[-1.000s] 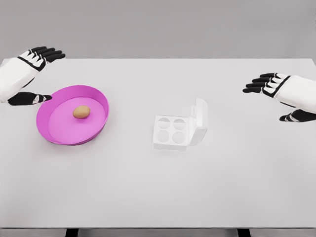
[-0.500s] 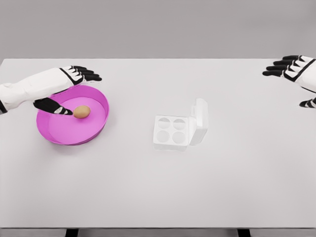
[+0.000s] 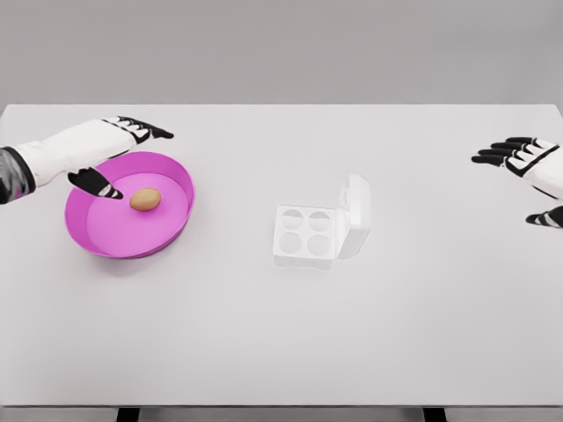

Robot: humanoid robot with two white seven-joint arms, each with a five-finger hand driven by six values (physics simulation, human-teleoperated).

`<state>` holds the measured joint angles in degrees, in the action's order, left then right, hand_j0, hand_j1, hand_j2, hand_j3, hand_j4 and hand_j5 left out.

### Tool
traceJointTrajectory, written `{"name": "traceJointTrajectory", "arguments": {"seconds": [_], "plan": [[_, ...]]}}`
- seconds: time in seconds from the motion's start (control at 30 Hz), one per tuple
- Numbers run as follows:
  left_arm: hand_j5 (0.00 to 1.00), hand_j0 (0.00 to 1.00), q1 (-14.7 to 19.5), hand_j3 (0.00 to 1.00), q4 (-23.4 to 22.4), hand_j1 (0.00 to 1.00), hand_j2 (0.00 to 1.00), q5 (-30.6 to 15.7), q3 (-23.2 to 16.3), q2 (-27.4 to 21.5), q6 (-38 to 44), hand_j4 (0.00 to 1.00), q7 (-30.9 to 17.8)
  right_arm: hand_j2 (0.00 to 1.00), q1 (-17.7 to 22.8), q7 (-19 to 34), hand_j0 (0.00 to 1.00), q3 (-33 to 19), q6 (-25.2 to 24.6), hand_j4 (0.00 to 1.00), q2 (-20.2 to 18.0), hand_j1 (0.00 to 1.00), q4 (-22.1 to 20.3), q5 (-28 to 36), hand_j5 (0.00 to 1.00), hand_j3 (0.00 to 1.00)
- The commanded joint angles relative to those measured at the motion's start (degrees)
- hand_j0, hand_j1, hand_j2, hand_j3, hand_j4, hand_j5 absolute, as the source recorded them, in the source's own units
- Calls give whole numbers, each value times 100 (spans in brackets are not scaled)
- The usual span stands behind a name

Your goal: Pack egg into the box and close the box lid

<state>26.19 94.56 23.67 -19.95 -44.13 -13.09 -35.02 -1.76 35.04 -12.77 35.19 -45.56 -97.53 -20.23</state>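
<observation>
On the white table (image 3: 264, 334), toward its left side, sits a round magenta bowl (image 3: 176, 215) with 1 brown egg (image 3: 145, 200) lying inside it, a little back of the bowl's middle. Over the bowl's rear left rim hangs the left hand (image 3: 110, 149), its arm coming in from the left edge; the black fingers (image 3: 151, 130) are stretched out and spread, pointing right past the rim, while the thumb (image 3: 95, 184) reaches down into the bowl just beside the egg, apart from it, so the hand holds nothing. Near the table's middle, well apart from the bowl, stands a small white egg box (image 3: 305, 236) with 4 round cups showing, none of them filled. Its lid (image 3: 356, 214) stands raised on the right side of the tray, tilted back and open. At the far right edge the right hand (image 3: 528, 171) hovers above the table, well apart from the box, with its fingers extended leftward and loosely spread, thumb lower, and nothing between them.
</observation>
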Motion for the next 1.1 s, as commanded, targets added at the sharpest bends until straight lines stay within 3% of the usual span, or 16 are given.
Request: {"name": "traceJointTrajectory", "arguments": {"seconds": [0.0,0.07,0.23,0.4,0.53,0.7,0.9,1.07], "plan": [[98,98,9,98,63,98,98,94,-176,-95,26,98,2,100,0,-4,100,-156,-19,100,258,100,6,19,100,100],[98,98,9,98,63,98,98,50,-387,-350,35,98,2,100,0,-4,100,134,-19,100,258,100,32,19,100,100],[97,97,9,97,63,97,97,-38,-519,-456,88,97,2,100,-35,-4,100,1066,-19,100,188,100,59,-403,100,100],[96,96,79,96,37,96,96,-99,-572,-509,96,96,2,100,26,-4,100,1101,-19,100,153,100,68,-438,100,100],[91,91,97,91,-42,91,91,-99,-615,-491,96,91,2,100,-35,-4,100,1540,-19,100,179,100,50,-447,100,100],[89,89,149,89,-174,89,89,-91,-703,-430,96,89,2,100,-79,-4,100,1663,-19,100,240,100,67,-667,100,100],[88,88,184,88,-447,88,88,-29,-774,-219,105,88,2,100,-457,-4,100,1962,-19,100,258,100,463,-895,100,100],[85,85,229,85,-570,85,85,6,-870,-96,105,85,2,100,-466,-4,100,1989,-19,100,258,100,445,-904,100,100]]}}
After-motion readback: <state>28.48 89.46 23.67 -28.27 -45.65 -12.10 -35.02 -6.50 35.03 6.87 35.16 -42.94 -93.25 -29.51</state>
